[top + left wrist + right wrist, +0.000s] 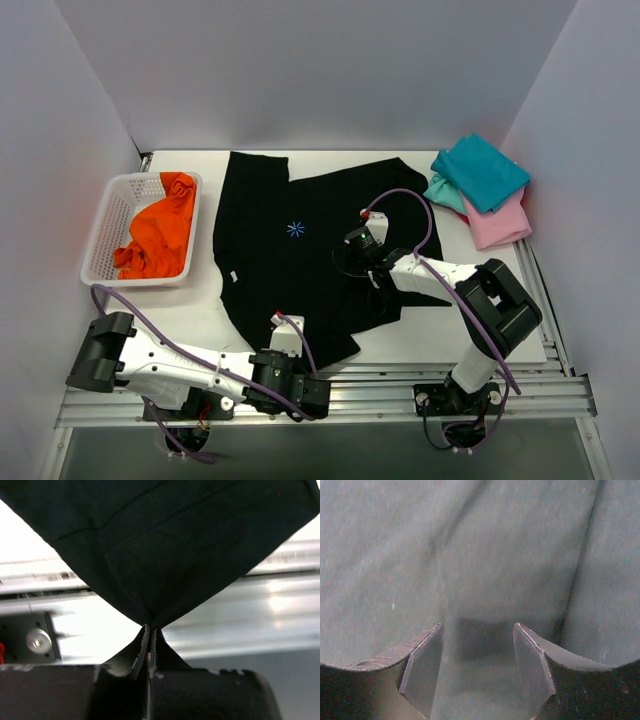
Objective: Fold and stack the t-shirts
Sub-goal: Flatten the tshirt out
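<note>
The large black t-shirt [270, 240] lies spread on the table with its light-blue starburst mark [296, 229] facing up. My left gripper [320, 380] is at the near edge of the table, shut on the end of the shirt's near sleeve. In the left wrist view the gripper [150, 630] pinches the black cloth [165, 545], which fans out above it. My right gripper [350, 260] is open and sits low over the middle right of the shirt. In the right wrist view its jaws [477, 645] stand apart with flat black cloth [480, 555] between them.
A white mesh basket [100, 235] at the left holds a crumpled orange shirt [160, 235]. A teal shirt [480, 170] lies folded on a pink one [497, 222] at the back right. Aluminium rails [400, 385] run along the near edge and also show in the left wrist view [260, 605].
</note>
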Action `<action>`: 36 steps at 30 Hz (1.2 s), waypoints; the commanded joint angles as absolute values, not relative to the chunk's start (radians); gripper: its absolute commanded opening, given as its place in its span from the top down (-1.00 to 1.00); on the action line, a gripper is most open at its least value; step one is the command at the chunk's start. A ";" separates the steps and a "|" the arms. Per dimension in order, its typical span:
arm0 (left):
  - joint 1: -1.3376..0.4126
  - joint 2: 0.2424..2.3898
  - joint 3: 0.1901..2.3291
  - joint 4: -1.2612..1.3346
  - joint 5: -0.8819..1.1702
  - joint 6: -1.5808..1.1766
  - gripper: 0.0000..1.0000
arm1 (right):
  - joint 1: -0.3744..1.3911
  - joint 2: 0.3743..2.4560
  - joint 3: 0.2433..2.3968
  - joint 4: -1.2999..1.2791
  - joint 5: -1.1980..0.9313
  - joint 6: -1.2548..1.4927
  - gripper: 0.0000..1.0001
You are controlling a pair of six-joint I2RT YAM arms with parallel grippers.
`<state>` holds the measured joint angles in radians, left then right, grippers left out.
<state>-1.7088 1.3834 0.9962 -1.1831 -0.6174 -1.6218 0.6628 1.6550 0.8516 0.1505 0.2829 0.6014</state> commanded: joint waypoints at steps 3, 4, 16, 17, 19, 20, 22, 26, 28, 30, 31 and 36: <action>-1.824 1.365 1.019 -1.575 -0.585 -1.905 0.24 | 0.672 1.626 0.885 0.120 0.295 0.600 -0.06; -1.844 1.370 1.023 -1.597 -0.580 -1.937 -0.69 | 0.672 1.626 0.887 0.120 0.295 0.600 -0.06; -1.721 1.204 1.074 -1.603 -0.969 -1.923 -0.88 | 0.672 1.608 0.951 0.049 0.327 0.586 -0.06; -1.657 1.166 1.068 -1.536 -1.018 -1.857 -0.88 | 0.672 1.605 0.962 0.040 0.333 0.586 -0.06; -1.535 1.117 1.022 -1.404 -1.067 -1.694 -0.88 | 0.672 1.591 0.968 0.022 0.348 0.589 -0.06; -1.417 1.059 0.999 -1.218 -1.098 -1.490 -0.88 | 0.672 1.580 0.966 0.015 0.391 0.598 -0.06; -1.304 0.996 0.897 -1.010 -1.097 -1.296 -0.88 | 0.670 1.536 0.936 0.012 0.452 0.630 -0.05; -0.891 0.861 0.701 -0.426 -0.846 -0.867 -1.00 | 0.632 1.408 0.787 0.116 0.476 0.675 0.03; -0.746 0.874 0.649 -0.262 -0.558 -0.798 -0.63 | 0.577 1.313 0.683 0.190 0.425 0.702 0.06; -0.636 0.978 0.635 -0.204 -0.401 -0.779 -0.44 | 0.531 1.220 0.599 0.222 0.358 0.716 0.13; -0.634 1.033 0.646 -0.177 -0.390 -0.764 -0.35 | 0.496 1.189 0.582 0.225 0.350 0.724 0.15; -0.649 1.336 0.713 -0.094 -0.270 -0.790 0.80 | 0.479 1.068 0.574 0.105 0.417 0.772 0.33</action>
